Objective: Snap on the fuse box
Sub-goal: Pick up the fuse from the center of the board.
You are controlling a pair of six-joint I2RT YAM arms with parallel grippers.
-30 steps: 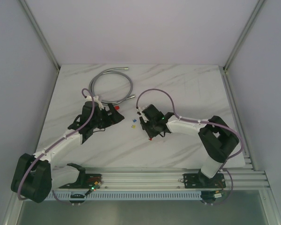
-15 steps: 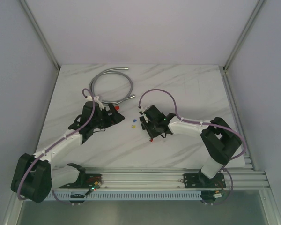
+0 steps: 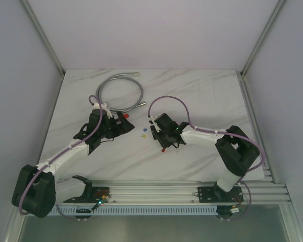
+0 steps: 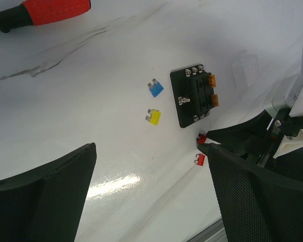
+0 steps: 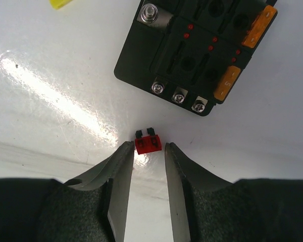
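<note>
Your right jaws stand narrow at both sides of the small red fuse (image 5: 148, 142) on the counter (image 5: 50, 60), not clamping it, and the fuse box (image 5: 197, 50) lies flat just ahead of their tips, nearer to them than to the wide left jaws.

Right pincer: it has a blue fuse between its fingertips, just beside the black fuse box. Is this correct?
Only the colour is wrong: the fuse between the fingertips of the right pincer is red, as the right wrist view shows. It lies just beside the black fuse box.
</note>
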